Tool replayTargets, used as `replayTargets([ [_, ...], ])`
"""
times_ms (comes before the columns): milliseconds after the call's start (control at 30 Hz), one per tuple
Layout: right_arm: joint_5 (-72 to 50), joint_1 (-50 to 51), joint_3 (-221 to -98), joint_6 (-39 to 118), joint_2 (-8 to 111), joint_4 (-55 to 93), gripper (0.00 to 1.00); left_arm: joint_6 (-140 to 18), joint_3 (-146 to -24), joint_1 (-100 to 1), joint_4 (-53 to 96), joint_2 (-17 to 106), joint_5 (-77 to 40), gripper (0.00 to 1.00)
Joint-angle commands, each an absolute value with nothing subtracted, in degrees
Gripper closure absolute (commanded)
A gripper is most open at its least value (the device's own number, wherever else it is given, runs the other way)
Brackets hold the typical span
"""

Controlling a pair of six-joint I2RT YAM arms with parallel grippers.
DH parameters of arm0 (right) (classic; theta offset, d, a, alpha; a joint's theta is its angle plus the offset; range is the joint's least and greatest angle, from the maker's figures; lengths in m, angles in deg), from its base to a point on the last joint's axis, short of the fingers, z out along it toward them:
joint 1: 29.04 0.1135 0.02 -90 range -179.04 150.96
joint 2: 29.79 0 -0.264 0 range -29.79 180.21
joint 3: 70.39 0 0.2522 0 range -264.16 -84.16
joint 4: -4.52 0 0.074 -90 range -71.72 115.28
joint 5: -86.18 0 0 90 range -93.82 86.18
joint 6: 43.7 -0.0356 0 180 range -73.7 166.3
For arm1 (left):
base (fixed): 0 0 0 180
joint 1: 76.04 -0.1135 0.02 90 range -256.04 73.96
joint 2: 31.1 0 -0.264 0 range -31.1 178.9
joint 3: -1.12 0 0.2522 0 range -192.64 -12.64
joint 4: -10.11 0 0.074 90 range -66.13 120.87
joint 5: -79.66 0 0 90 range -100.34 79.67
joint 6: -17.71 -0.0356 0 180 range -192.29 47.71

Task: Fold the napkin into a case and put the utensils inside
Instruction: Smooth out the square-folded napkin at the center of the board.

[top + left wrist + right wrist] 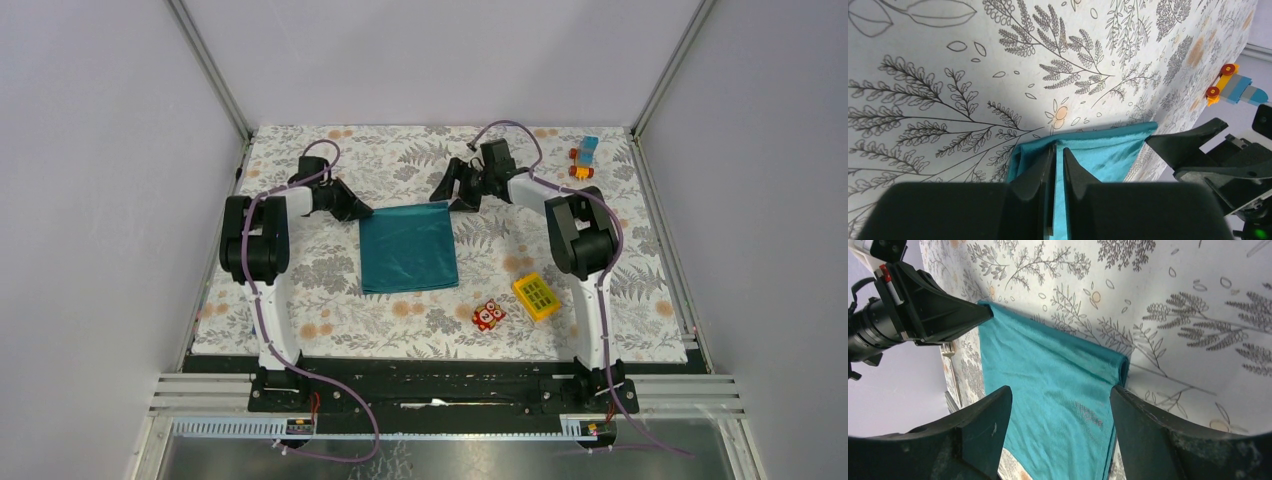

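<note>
The teal napkin (408,248) lies folded into a rough square on the floral tabletop. At its far left corner my left gripper (362,212) is shut on a pinch of the fabric: in the left wrist view the cloth (1108,155) runs up between the nearly closed jaws (1058,149). My right gripper (447,196) hovers open at the far right corner. In the right wrist view its wide-spread jaws (1060,392) straddle the napkin's folded edge (1048,370) without pinching it. A fork is in view at the left of that picture.
A red owl toy (488,315) and a yellow gridded block (536,296) sit near the front right. A small blue and orange wheeled toy (585,157) stands at the back right corner. Grey walls enclose the table on three sides.
</note>
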State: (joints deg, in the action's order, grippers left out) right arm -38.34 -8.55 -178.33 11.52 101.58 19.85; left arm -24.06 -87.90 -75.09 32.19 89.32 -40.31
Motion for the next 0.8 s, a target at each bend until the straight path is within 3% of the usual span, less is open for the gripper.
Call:
replayTargets([
  [0, -38.6, -8.8, -176.4, 13.6, 93.5, 22.4, 0.21, -28.1, -92.1, -75.6, 37.4, 85.5, -40.0, 0.82],
  [133, -40.3, -6.0, -171.8, 14.3, 88.1, 22.1, 0.18, -30.4, -92.1, -75.2, 39.9, 79.8, -44.5, 0.7],
  [233, -44.7, -4.4, -165.4, 10.9, 85.4, 16.9, 0.18, -32.4, -85.4, -74.3, 40.3, 74.0, -46.4, 0.64],
  [467, -51.7, -2.0, -149.9, 1.9, 81.2, -1.2, 0.14, -37.5, -66.4, -71.7, 40.2, 62.2, -49.3, 0.6],
  [767, -50.7, -2.1, -143.5, 5.1, 80.0, -0.5, 0.12, -37.6, -55.7, -71.1, 39.4, 59.9, -44.0, 0.64],
])
